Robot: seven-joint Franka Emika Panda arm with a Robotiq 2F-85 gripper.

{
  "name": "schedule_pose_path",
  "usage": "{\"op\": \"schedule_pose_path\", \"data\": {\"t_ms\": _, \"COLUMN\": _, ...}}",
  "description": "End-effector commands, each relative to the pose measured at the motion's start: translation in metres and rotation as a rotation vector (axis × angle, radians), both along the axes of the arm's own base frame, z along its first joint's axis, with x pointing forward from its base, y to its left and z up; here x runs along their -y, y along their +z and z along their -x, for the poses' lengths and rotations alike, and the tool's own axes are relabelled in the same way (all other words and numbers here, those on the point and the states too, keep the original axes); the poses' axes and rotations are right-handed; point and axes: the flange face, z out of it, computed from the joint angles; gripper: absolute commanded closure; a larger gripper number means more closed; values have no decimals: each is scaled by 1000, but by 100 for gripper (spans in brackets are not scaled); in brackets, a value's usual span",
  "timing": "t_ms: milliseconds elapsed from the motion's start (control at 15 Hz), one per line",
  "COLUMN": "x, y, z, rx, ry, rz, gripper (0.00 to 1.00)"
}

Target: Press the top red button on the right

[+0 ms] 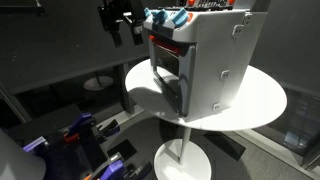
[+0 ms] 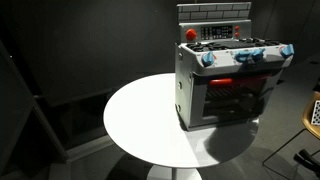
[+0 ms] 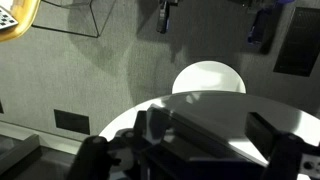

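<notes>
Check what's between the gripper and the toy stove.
Nothing: in an exterior view only a short bare gap separates the gripper from the blue knobs on the stove front edge.

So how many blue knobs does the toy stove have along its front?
4 blue knobs in an exterior view: left, two in the middle, right along the front edge. Blur may hide more.

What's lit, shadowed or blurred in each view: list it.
In both exterior views the room is dark, the table is brightly lit, and the stove throws a shadow on it; in the wrist view the gripper is a dark, soft-focus shape.
</notes>
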Motion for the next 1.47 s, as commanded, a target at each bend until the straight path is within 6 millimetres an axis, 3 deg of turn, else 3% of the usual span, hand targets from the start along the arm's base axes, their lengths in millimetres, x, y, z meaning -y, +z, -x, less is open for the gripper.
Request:
{"op": "schedule_pose_path", "data": {"t_ms": 0, "x": 0, "y": 1, "z": 0, "rx": -1, "ry": 0, "rz": 0, "gripper": 0}}
{"op": "schedule_pose_path", "data": {"t_ms": 200, "x": 0, "y": 1, "z": 0, "rx": -1, "ry": 0, "rz": 0, "gripper": 0}}
{"op": "schedule_pose_path", "data": {"t_ms": 467, "x": -3, "y": 15, "z": -10, "rx": 43, "ry": 9, "rz": 4, "gripper": 0}}
{"op": "schedule_pose_path", "data": {"t_ms": 1000, "x": -12, "y": 84, "z": -46, "rx": 259, "ry": 38, "rz": -10, "gripper": 0}}
{"op": "schedule_pose_path", "data": {"t_ms": 1400, "x": 2, "y": 127, "z": -85, "rx": 441, "ry": 37, "rz": 7, "gripper": 0}}
